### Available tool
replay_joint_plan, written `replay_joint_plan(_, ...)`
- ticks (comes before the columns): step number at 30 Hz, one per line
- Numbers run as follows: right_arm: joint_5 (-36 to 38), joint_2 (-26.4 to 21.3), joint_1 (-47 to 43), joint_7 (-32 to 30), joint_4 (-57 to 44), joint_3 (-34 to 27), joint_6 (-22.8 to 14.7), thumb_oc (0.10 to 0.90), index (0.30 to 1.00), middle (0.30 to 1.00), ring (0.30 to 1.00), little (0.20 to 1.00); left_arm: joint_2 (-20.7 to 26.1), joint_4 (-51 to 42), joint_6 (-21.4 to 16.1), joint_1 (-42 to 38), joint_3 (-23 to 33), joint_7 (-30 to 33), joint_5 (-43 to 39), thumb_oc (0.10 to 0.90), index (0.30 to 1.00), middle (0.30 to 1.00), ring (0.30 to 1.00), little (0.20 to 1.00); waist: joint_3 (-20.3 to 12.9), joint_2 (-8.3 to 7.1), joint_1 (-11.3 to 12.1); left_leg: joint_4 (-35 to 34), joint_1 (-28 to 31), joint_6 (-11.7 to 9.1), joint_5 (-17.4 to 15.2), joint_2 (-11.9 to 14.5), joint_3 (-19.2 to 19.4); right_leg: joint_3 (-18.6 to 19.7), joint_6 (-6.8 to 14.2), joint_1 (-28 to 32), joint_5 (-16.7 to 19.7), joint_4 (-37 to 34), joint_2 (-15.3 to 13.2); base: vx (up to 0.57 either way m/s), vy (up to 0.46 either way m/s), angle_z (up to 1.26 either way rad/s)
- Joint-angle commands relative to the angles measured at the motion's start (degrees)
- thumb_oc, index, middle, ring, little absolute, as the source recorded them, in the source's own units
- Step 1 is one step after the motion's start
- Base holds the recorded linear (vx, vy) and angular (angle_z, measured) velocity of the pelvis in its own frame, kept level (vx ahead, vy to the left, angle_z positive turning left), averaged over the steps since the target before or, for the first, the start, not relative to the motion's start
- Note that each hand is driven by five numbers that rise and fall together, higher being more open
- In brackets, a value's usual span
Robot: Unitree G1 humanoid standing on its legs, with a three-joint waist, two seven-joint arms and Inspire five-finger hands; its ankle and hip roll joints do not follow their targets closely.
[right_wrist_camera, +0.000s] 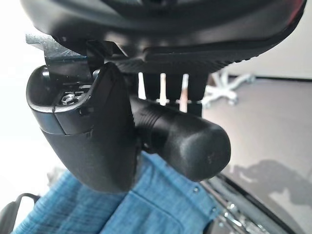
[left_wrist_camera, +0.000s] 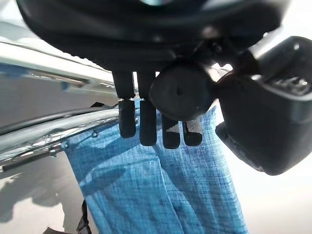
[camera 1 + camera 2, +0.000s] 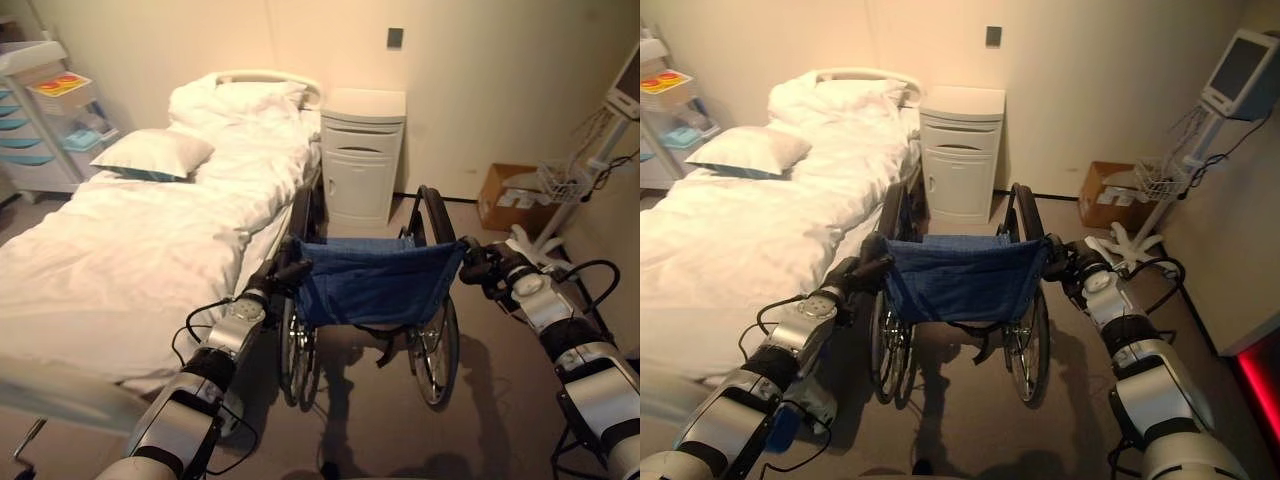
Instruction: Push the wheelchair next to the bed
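Gripping the wheelchair's [image 3: 375,290] two push handles, the left hand [image 3: 275,275] and right hand [image 3: 478,262] each had fingers curled round a black grip. Between them hung the blue cloth backrest [image 3: 962,275], and the chair stood just beside the white bed [image 3: 130,240], facing a white cabinet [image 3: 362,155] at the wall.

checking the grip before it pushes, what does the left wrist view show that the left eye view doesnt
The left wrist view alone shows the grip up close: the left hand has its fingers curled round the wheelchair's push handle, whose round end faces the camera.

The left eye view alone shows the setting: the bed on the wheelchair's left, the white bedside cabinet ahead by the wall, and the right hand on the other handle.

Both show the wheelchair's blue fabric backrest and the bed's side rail.
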Motion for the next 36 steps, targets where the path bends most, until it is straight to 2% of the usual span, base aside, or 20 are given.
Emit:
replay_joint_plan(1,-4.8,3.3,0.1,5.4,-1.5,10.4,-10.1,0.400,0.300,0.300,0.300,0.300,-4.9,6.4,-0.4,0.3,-7.8,-1.5,2.6,0.400,0.300,0.300,0.300,0.300,1.7,-0.07,-2.9,-3.1,0.5,-3.9,2.4,-1.6,-2.9,-1.1,-1.7,-2.7,23.5,-10.9,-0.6,0.22,-0.106,0.40)
replay_joint_plan(4,-3.6,4.5,-1.4,5.6,0.5,10.4,-9.4,0.400,0.300,0.300,0.300,0.300,-5.0,6.6,0.3,-1.0,-8.0,-1.3,2.7,0.400,0.300,0.300,0.300,0.300,2.5,-0.74,-3.5,-3.1,2.2,-4.1,0.4,-1.5,-4.0,-0.8,-1.3,-4.2,26.2,-18.5,-2.9,0.19,-0.191,0.50)
replay_joint_plan(5,-2.7,4.8,-1.7,5.4,0.4,10.6,-8.5,0.400,0.300,0.300,0.300,0.300,-4.9,6.4,0.4,-1.6,-8.0,-1.2,3.0,0.400,0.300,0.300,0.300,0.300,3.0,-1.14,-3.9,-3.1,3.1,-4.1,-0.9,-1.5,-5.0,0.3,-1.0,-5.6,27.2,-22.8,-3.0,0.16,-0.226,0.41)
replay_joint_plan(6,-2.4,4.8,-1.7,5.4,-0.3,10.7,-7.8,0.400,0.300,0.300,0.300,0.300,-4.7,6.2,0.6,-1.9,-8.0,-1.2,3.1,0.400,0.300,0.300,0.300,0.300,3.3,-1.04,-4.3,-3.1,3.4,-4.0,-1.3,-1.3,-5.7,1.2,-1.0,-6.3,26.9,-23.5,-2.5,0.16,-0.296,0.27)
replay_joint_plan(7,-1.9,5.1,-1.5,5.5,-1.3,10.4,-6.5,0.400,0.300,0.300,0.300,0.300,-4.2,5.6,0.9,-2.1,-8.3,-0.7,3.0,0.400,0.300,0.300,0.300,0.300,3.4,-1.29,-3.7,-3.1,2.9,-4.5,-1.2,-0.6,-5.3,0.4,-1.1,-4.4,25.0,-23.6,-2.2,0.11,-0.240,0.42)
replay_joint_plan(9,-1.4,5.4,-1.5,5.5,-1.9,10.5,-5.5,0.400,0.300,0.300,0.300,0.300,-4.0,5.5,1.1,-2.2,-8.3,-0.8,3.0,0.400,0.300,0.300,0.300,0.300,3.4,-1.54,-3.5,-3.1,2.7,-4.9,-0.9,-0.1,-5.2,0.0,-1.1,-2.7,24.4,-24.8,-1.9,0.10,-0.172,0.47)
replay_joint_plan(10,-0.5,5.6,-2.0,5.1,-1.8,10.7,-4.0,0.400,0.300,0.300,0.300,0.300,-3.9,5.4,1.5,-2.6,-8.2,-1.3,3.7,0.400,0.300,0.300,0.300,0.300,3.1,-1.78,-3.3,-3.1,2.7,-5.5,-0.1,0.5,-4.6,-0.7,-1.4,0.1,23.1,-28.1,-1.5,0.11,-0.100,0.21)
replay_joint_plan(13,0.0,5.4,-2.3,5.5,-1.3,10.6,-4.2,0.400,0.300,0.300,0.300,0.300,-3.9,6.3,1.4,-3.1,-8.1,-1.4,3.9,0.400,0.300,0.300,0.300,0.300,2.3,-2.03,-3.2,-3.1,2.5,-6.1,0.2,0.9,-4.1,-1.3,-1.7,3.8,21.1,-32.1,-0.7,0.10,-0.064,0.13)
replay_joint_plan(21,-2.8,4.4,-0.5,4.5,-3.2,10.7,-8.1,0.400,0.300,0.300,0.300,0.300,-4.4,6.6,2.3,-2.9,-7.3,0.1,2.6,0.400,0.300,0.300,0.300,0.300,0.4,-1.98,-3.5,-3.1,2.3,-6.5,-0.4,0.4,-3.7,-1.8,-2.5,7.1,19.2,-34.7,0.0,0.06,-0.023,0.07)
replay_joint_plan(25,-2.5,4.2,-0.8,4.2,-3.3,10.9,-7.6,0.400,0.300,0.300,0.300,0.300,-4.8,6.4,2.6,-2.6,-7.5,0.3,2.4,0.400,0.300,0.300,0.300,0.300,0.2,-2.07,-3.3,-3.1,2.4,-6.5,-0.6,0.5,-3.8,-2.4,-2.6,7.5,18.7,-34.6,0.1,0.05,-0.051,0.04)
replay_joint_plan(26,-2.0,4.3,-1.3,4.2,-2.3,10.6,-6.5,0.400,0.300,0.300,0.300,0.300,-5.1,6.5,2.9,-2.5,-7.5,0.2,2.6,0.431,0.347,0.347,0.347,0.347,0.0,-2.14,-3.1,-3.1,2.4,-6.6,-0.6,0.6,-4.0,-2.5,-2.8,7.7,18.5,-34.7,0.1,0.06,-0.055,0.07)
replay_joint_plan(27,-1.8,4.3,-1.3,3.9,-2.2,10.5,-5.9,0.474,0.411,0.411,0.411,0.411,-5.2,6.5,3.0,-2.4,-7.4,0.2,2.8,0.728,0.792,0.792,0.792,0.792,0.0,-2.17,-3.0,-3.1,2.4,-6.6,-0.6,0.6,-4.1,-2.6,-2.8,7.8,18.4,-34.8,0.2,0.05,-0.054,0.07)
replay_joint_plan(28,-1.6,4.4,-1.4,3.6,-2.1,10.3,-5.5,0.800,0.900,0.900,0.900,0.900,-5.3,6.5,3.3,-2.2,-7.5,-0.3,2.8,0.800,0.900,0.900,0.900,0.900,-0.1,-2.20,-3.0,-3.1,2.4,-6.6,-0.6,0.6,-4.1,-2.6,-2.8,7.8,18.3,-34.8,0.2,0.03,-0.033,0.04)
replay_joint_plan(34,-1.3,4.7,-0.9,2.0,-2.5,9.6,-3.7,0.800,0.900,0.900,0.900,0.900,-5.1,5.2,2.5,-1.7,-7.2,0.9,1.8,0.800,0.900,0.900,0.900,0.900,-0.3,-2.15,-3.0,-3.1,2.5,-6.8,-0.6,0.9,-4.3,-2.9,-3.0,8.1,17.9,-34.8,0.3,0.03,-0.022,0.00)
replay_joint_plan(36,-1.1,4.4,0.8,0.4,-4.8,8.7,-1.5,0.800,0.900,0.900,0.900,0.900,-4.6,2.5,2.8,-0.9,-6.6,1.7,1.9,0.800,0.900,0.900,0.900,0.900,-0.4,-2.03,-3.2,-3.1,2.6,-6.8,-0.7,0.9,-4.4,-2.8,-3.1,8.3,17.7,-34.8,0.4,0.04,-0.005,0.01)
